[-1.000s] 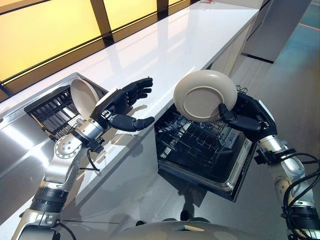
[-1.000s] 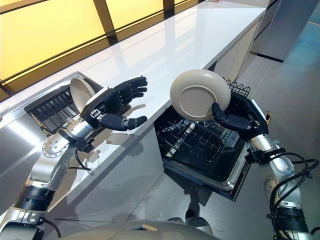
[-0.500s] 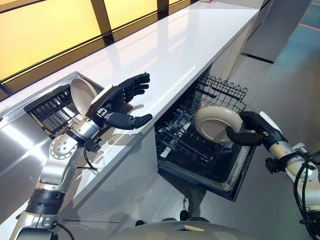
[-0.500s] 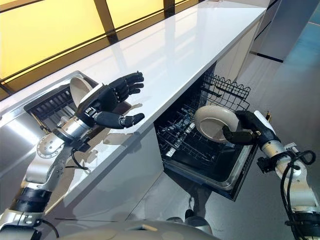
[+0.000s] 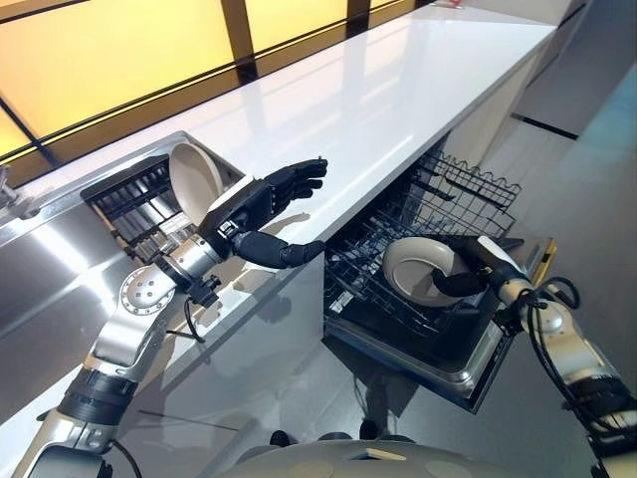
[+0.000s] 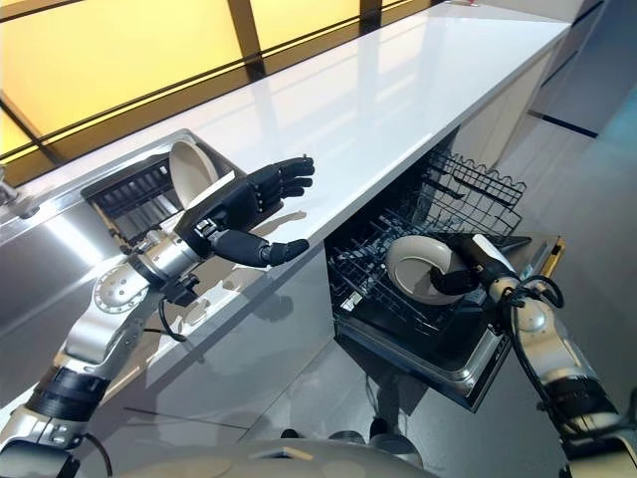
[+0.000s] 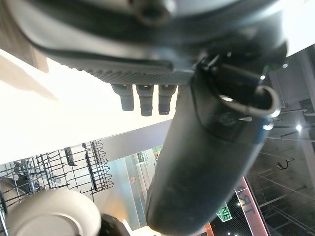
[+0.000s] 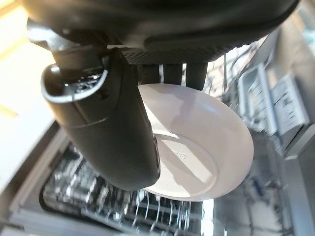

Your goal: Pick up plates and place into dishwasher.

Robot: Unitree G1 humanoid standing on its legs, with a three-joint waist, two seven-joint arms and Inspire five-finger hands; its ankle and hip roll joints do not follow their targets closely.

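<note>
A cream plate (image 5: 418, 271) hangs low inside the dishwasher's pulled-out lower rack (image 5: 398, 309), pinched at its rim by my right hand (image 5: 476, 267); thumb and fingers close on the plate (image 8: 197, 152) in the right wrist view. Another cream plate (image 5: 193, 180) stands on edge in the black drying rack (image 5: 129, 204) in the sink. My left hand (image 5: 261, 204) hovers open above the white counter (image 5: 378, 90), just right of that plate, fingers spread and empty.
The dishwasher door (image 5: 498, 349) lies open toward the floor below the counter's edge. An upper wire basket (image 5: 468, 189) sticks out behind the rack. A steel sink surround (image 5: 40, 269) lies at the left. Yellow panels (image 5: 100, 50) back the counter.
My right hand has carried the plate from above the counter's edge down into the lower rack. The camera shifted slightly. The left hand stays open over the counter.
</note>
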